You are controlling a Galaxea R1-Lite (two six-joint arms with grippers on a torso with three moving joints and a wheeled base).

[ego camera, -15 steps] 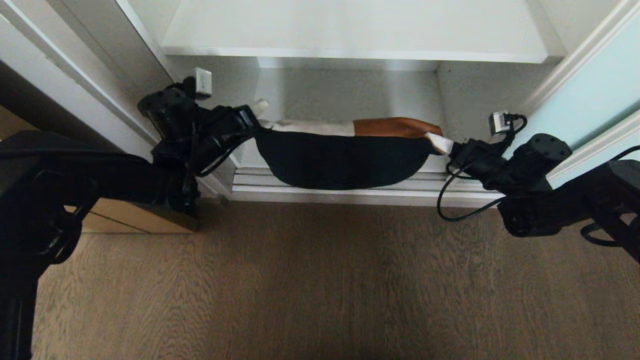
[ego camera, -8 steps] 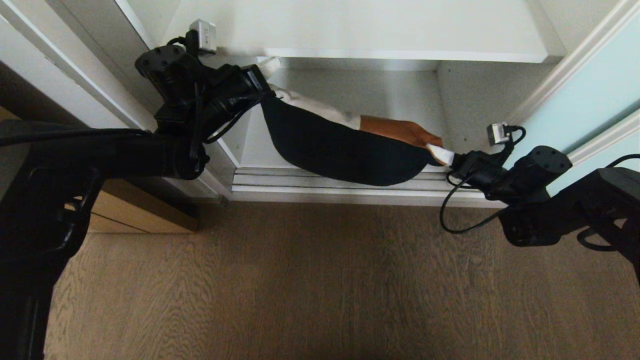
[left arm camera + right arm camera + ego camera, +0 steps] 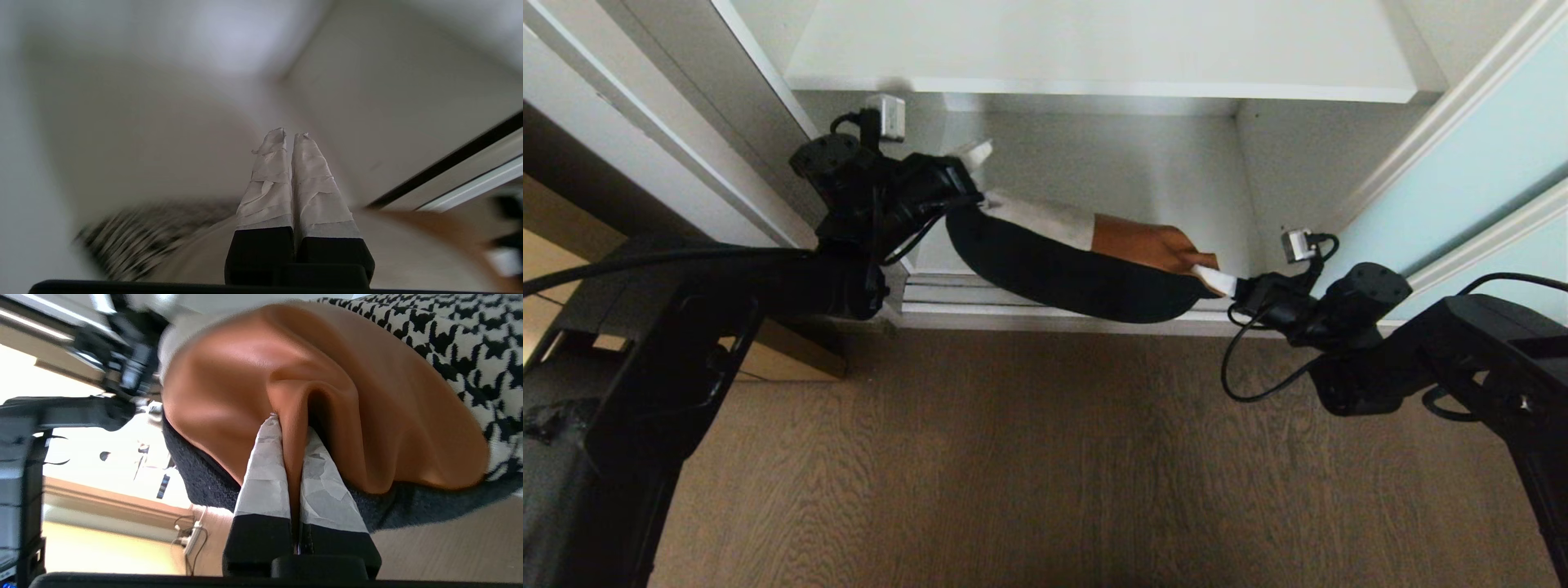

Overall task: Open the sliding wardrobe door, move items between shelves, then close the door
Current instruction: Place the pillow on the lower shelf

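The wardrobe stood open before us, its frosted sliding wardrobe door (image 3: 1462, 188) pushed to the right, a white shelf (image 3: 1094, 49) above the bottom compartment and wood-grain floor (image 3: 1045, 457) in front. We held the cushion (image 3: 1078, 269) slung between both arms in the opening of the bottom compartment, dark back facing down. Our left gripper (image 3: 976, 167) had its taped fingers (image 3: 282, 179) pressed together at the cushion's left corner. Our right gripper (image 3: 291, 428) pinched a fold of rust-brown fabric at the right corner.
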